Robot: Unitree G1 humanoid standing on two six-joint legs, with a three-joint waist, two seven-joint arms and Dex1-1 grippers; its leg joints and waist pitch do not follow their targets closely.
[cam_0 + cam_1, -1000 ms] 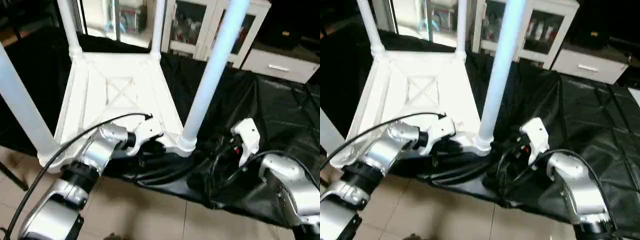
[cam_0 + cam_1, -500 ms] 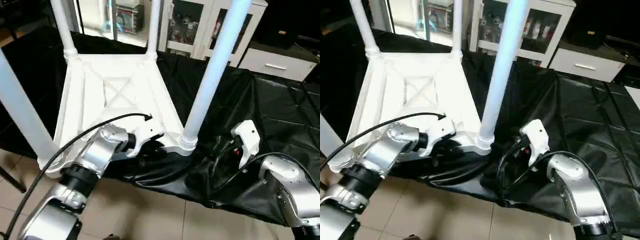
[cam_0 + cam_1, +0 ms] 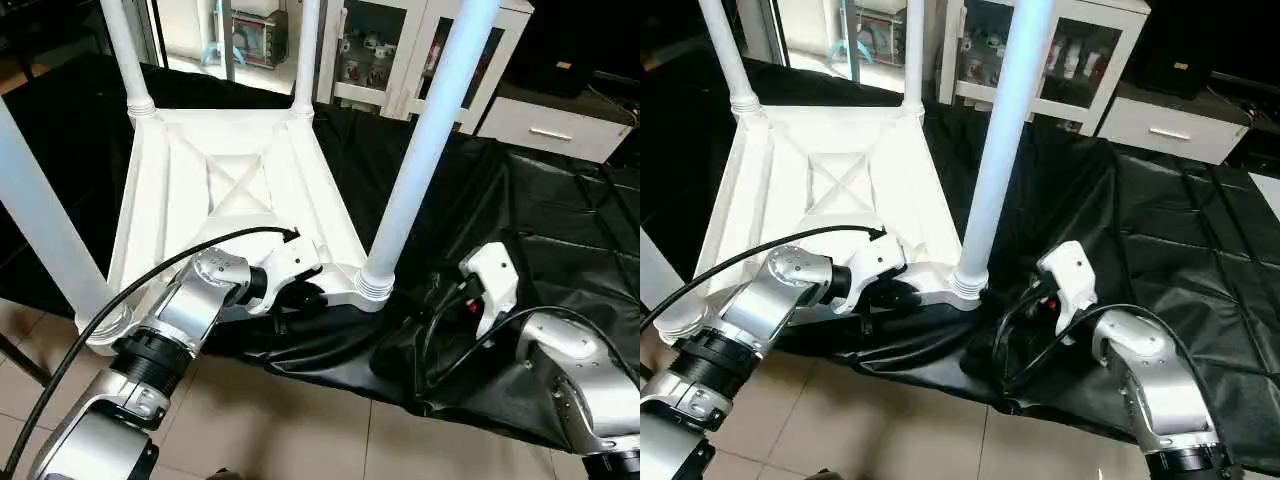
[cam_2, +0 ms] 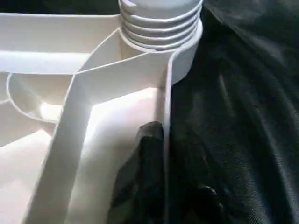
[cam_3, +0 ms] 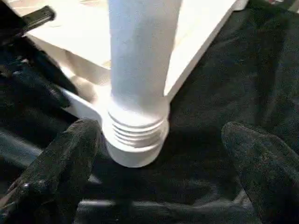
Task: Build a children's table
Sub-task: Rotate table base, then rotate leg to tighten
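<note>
1. Here, the table [image 3: 230,200] is seen upside down on a black sheet [image 3: 540,230], its four legs [image 3: 425,150] standing up from the corner sockets.
2. At about five o'clock of the top, the left gripper [image 4: 154,186] is closed on the thin rim wall, one finger either side.
3. At five o'clock, beside the nearest leg's threaded collar [image 5: 135,133], the right gripper [image 5: 159,182] is held wide open and empty.
4. The plastic is judged light, stiff and slippery; the rim or a leg near its socket is best gripped.
</note>
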